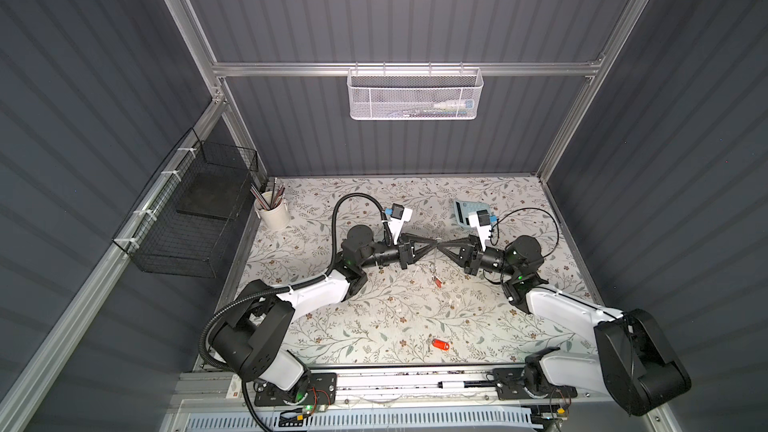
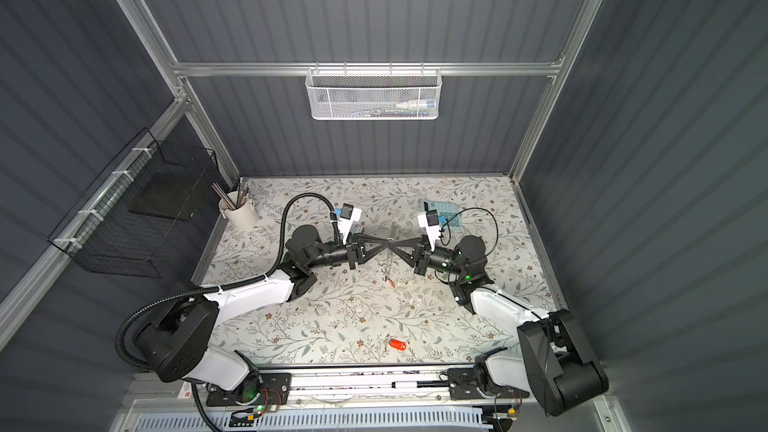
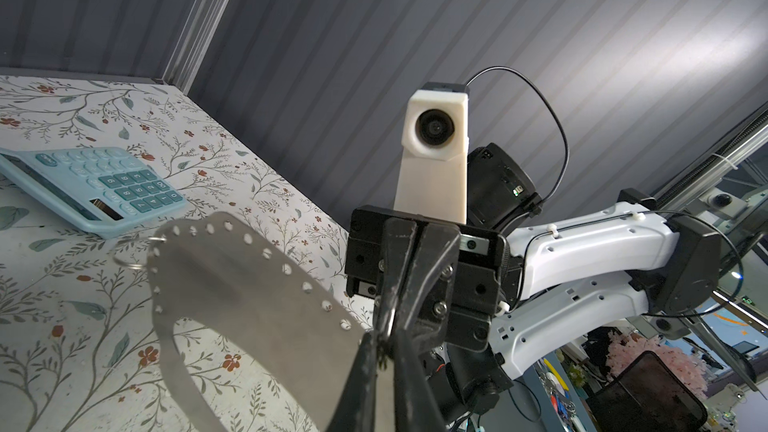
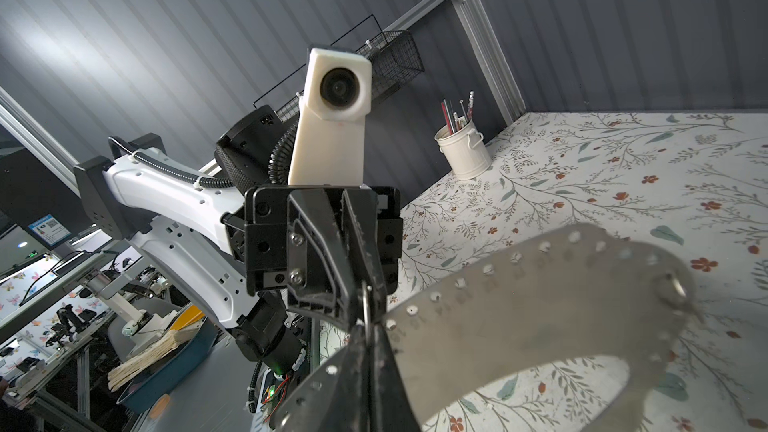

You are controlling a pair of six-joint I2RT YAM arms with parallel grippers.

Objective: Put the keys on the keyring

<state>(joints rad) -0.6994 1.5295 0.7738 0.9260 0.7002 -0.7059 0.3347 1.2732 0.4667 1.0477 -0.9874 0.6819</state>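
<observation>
The keyring (image 3: 249, 284), a thin gray plate with holes along its rim, hangs in the air at mid-table, edge-on in both top views (image 1: 435, 259) (image 2: 390, 259). My left gripper (image 1: 433, 244) (image 3: 384, 351) and right gripper (image 1: 441, 244) (image 4: 368, 338) meet tip to tip. Each is shut on the plate's rim, where a small metal loop (image 4: 365, 301) shows between the left fingertips. Another loop (image 3: 129, 259) sits in a rim hole at the plate's far end. One red-orange key (image 1: 437, 282) (image 2: 392, 282) dangles there. A second key (image 1: 441, 344) (image 2: 397, 343) lies near the table's front edge.
A pale blue calculator (image 1: 465, 211) (image 3: 95, 189) lies at the back behind the right wrist. A white cup of pencils (image 1: 272, 211) (image 4: 463, 151) stands back left beside a black wire basket (image 1: 187, 218). A white mesh basket (image 1: 415, 95) hangs on the back wall.
</observation>
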